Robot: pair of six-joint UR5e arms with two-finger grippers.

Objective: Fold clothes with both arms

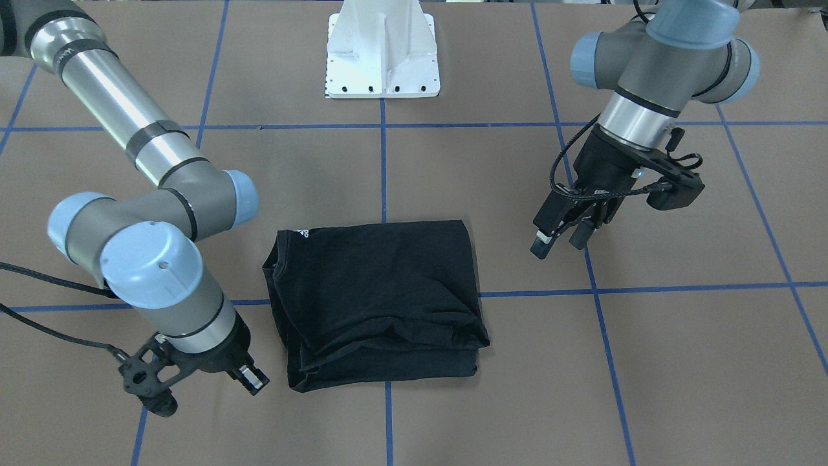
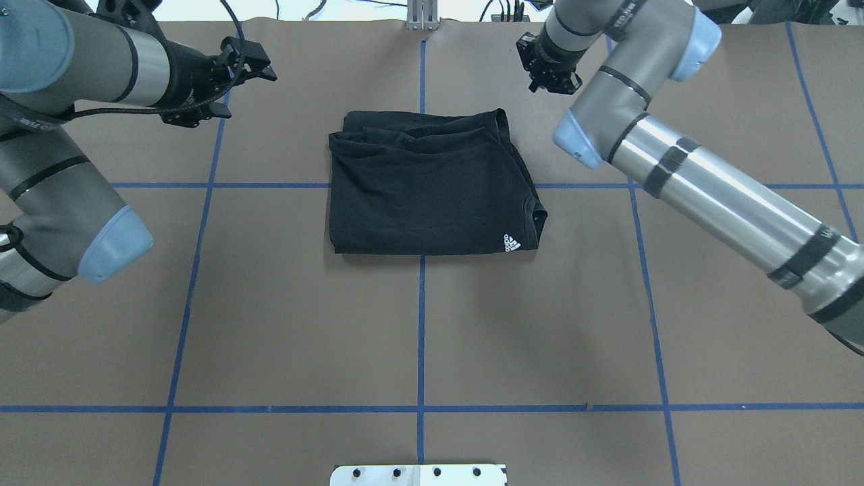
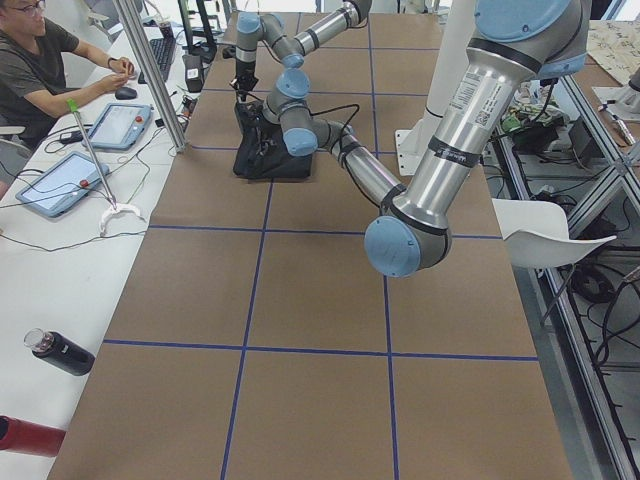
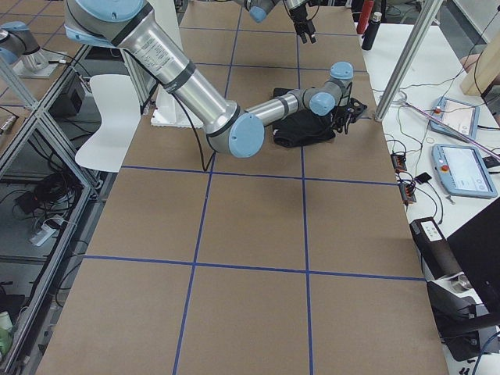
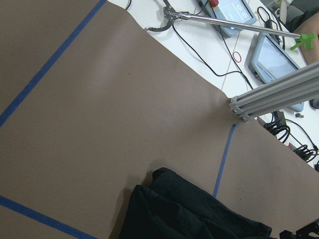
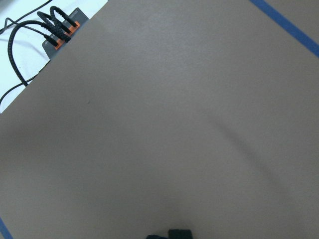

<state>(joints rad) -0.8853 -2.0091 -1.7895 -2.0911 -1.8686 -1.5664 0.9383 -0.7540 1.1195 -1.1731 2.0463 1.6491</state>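
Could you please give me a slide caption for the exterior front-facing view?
Folded black T-shirt lies on the brown table between the left gripper and right gripper, neither touching it.

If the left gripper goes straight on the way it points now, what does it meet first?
Probably the bare brown table beside the folded T-shirt, not the garment itself; the left gripper tilts downward.

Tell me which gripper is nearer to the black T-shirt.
Right. The right gripper is just off a corner of the T-shirt on the operators' side; the left gripper is farther, off the opposite side.
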